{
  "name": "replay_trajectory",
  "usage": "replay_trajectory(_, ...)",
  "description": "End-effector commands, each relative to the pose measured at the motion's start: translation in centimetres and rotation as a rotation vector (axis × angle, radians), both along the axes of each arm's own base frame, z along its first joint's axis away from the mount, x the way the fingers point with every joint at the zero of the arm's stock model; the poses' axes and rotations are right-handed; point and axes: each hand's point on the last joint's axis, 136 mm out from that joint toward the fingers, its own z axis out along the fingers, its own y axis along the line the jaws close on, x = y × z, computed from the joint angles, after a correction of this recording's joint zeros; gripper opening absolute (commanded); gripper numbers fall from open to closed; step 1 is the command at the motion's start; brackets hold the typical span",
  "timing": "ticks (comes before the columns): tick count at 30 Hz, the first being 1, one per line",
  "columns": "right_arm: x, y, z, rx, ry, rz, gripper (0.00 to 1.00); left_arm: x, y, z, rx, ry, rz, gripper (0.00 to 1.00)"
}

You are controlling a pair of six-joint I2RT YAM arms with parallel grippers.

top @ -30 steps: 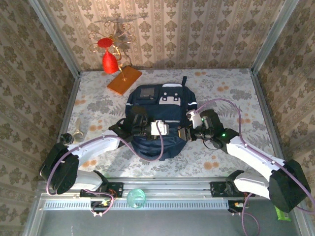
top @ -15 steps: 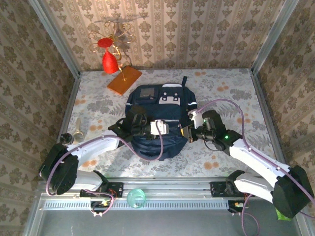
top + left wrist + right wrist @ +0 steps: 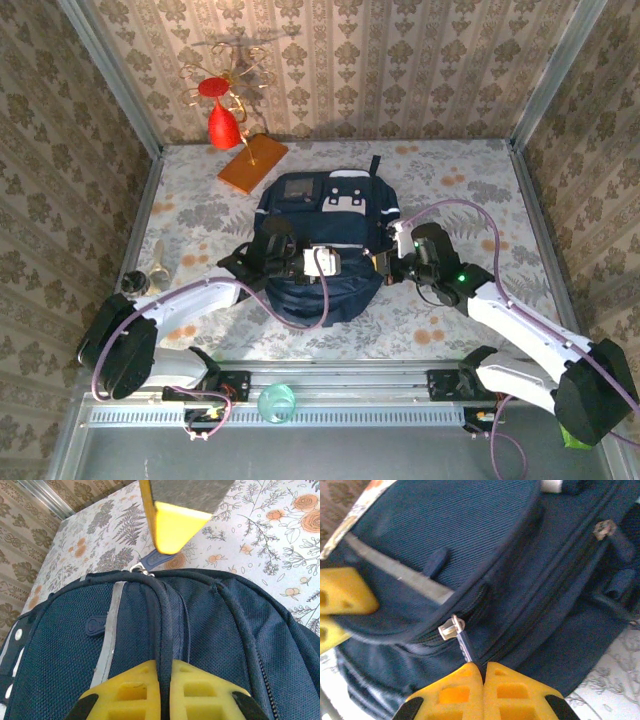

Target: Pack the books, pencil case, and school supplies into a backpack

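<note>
The navy backpack (image 3: 325,225) lies in the middle of the table, with its grey patch toward the far side. My left gripper (image 3: 165,672) is shut on a raised seam of the backpack (image 3: 210,630) fabric at the bag's near end. My right gripper (image 3: 483,669) is shut on the dark zipper pull (image 3: 465,647), just below the silver slider (image 3: 450,628) on the backpack (image 3: 470,535). In the top view the left gripper (image 3: 352,264) and the right gripper (image 3: 384,264) are apart, the right one at the bag's near right corner. The books, pencil case and school supplies are hidden.
An orange flat slab (image 3: 252,163) and a red-and-gold ornament (image 3: 222,120) stand at the back left. A metal object (image 3: 160,265) lies by the left wall. A teal cup (image 3: 277,403) sits on the front rail. Metal frame posts line both sides.
My right gripper has closed onto the zipper pull and shifted slightly right, away from the bag. The left gripper keeps its hold on the seam.
</note>
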Motion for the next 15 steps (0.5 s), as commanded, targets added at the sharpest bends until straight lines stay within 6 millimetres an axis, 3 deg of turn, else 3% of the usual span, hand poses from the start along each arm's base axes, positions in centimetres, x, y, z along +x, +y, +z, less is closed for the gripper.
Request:
replay_trajectory(1,2.4,-5.0,-0.6,-0.158,-0.015,-0.251,0.0,-1.0,1.1,-0.7,0.018,0.035,-0.018,0.0)
replay_trajectory(5,2.6,-6.1,-0.7,-0.219,-0.024,-0.292,0.0,-0.8,1.3,-0.6,0.015,0.039,-0.013,0.0)
replay_trajectory(9,2.8,-5.7,-0.2,-0.203,-0.05,-0.277,0.0,-1.0,1.3,-0.5,0.003,0.049,-0.025,0.0)
replay_trajectory(14,1.3,-1.2,1.5,-0.041,-0.102,-0.025,0.0,-0.9,1.4,-0.2,-0.01,0.053,-0.03,0.0)
replay_trajectory(15,0.6,-0.2,1.8,-0.008,-0.108,0.044,0.06,-0.9,1.5,-0.1,-0.017,0.057,-0.034,0.0)
